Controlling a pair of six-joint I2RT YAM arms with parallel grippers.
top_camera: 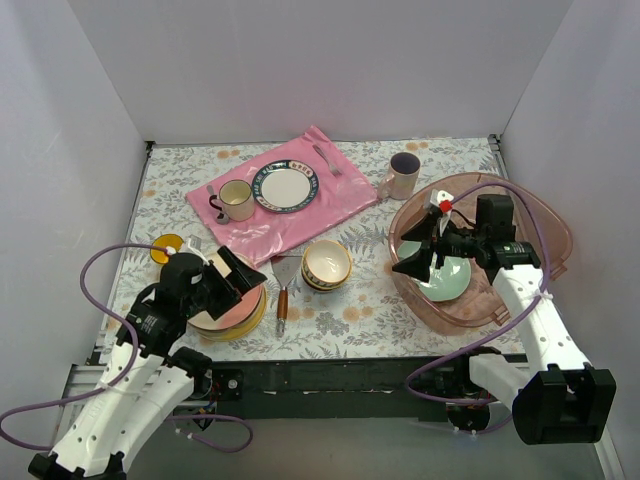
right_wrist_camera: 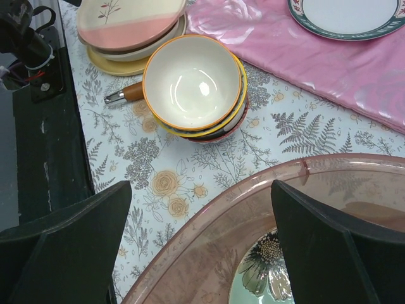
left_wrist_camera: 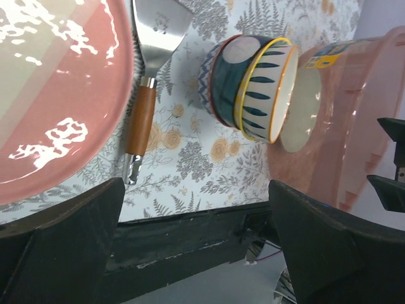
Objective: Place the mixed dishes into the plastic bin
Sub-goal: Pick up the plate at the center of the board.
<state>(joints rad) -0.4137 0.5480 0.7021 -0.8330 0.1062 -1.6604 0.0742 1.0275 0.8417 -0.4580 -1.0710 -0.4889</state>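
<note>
One dish is in the bin, as far as the views show. Both sets of jaws stand wide apart and hold nothing.

The right jaws hang over the bin, at 3 o'clock on the counter, well above the green plate lying flat on its floor.

The left jaws hover over the stack of plates at 8 o'clock; they do not touch it.

Waiting outside the bin are that stack, the nested bowls near the middle, the yellow mug at 9 o'clock and the pinkish mug at 1 o'clock, near the bin's rim.

I judge the task to be at an early stage, with most dishes not yet in; the stack looks the likeliest next pick.
</note>
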